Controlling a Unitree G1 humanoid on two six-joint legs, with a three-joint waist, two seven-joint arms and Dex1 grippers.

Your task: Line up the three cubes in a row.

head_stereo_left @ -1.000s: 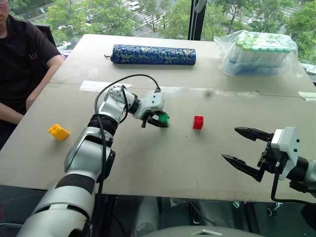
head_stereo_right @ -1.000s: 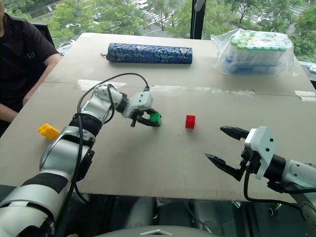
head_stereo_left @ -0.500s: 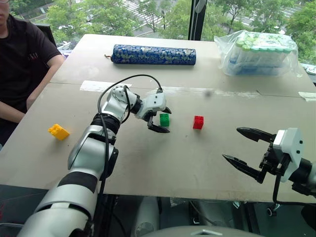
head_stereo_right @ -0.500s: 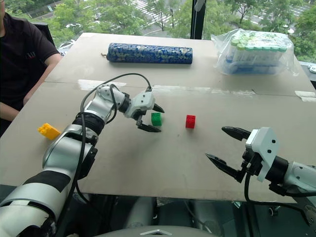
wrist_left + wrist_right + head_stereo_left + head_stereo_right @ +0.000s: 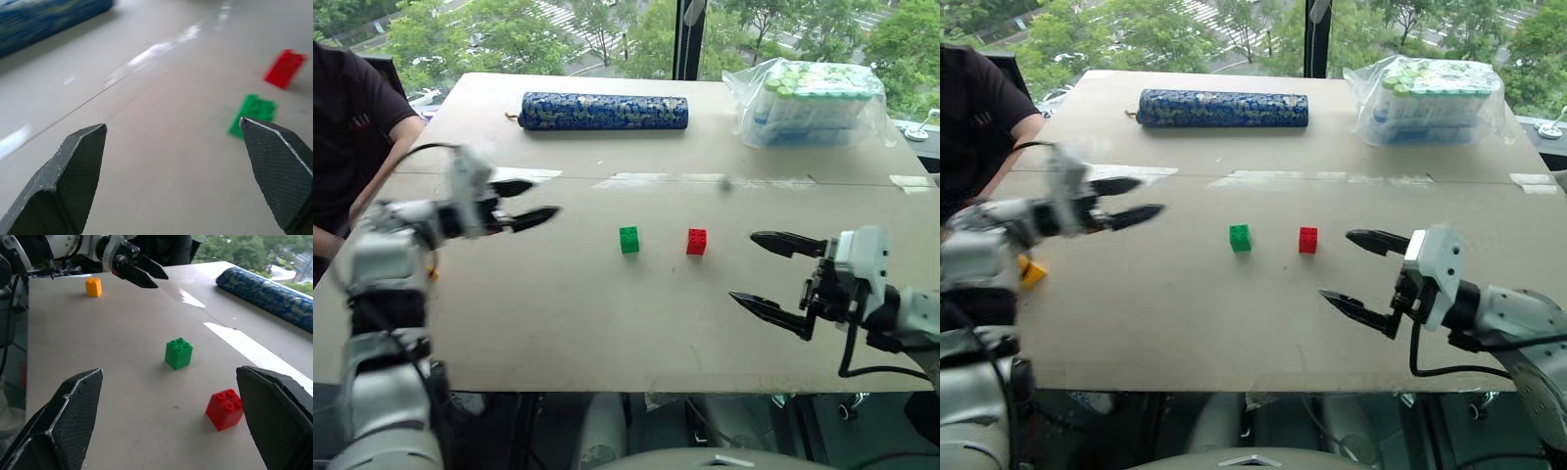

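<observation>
The green cube and the red cube stand side by side on the table, a small gap between them, studs up. The yellow cube lies far off at the table's left, just behind my left arm. My left gripper hovers open and empty well to the left of the green cube, pointing toward it. My right gripper is open and empty, just right of the red cube and slightly nearer to me. The left wrist view has both the green cube and the red cube ahead of its fingers.
A blue patterned roll lies across the far side of the table. A plastic bag of tubes sits at the far right. A person in a black shirt sits at the table's left edge, close to the yellow cube.
My left gripper opened, let go of the green cube beside the red one, and swung far back to the left. The right gripper edged toward the red cube.
</observation>
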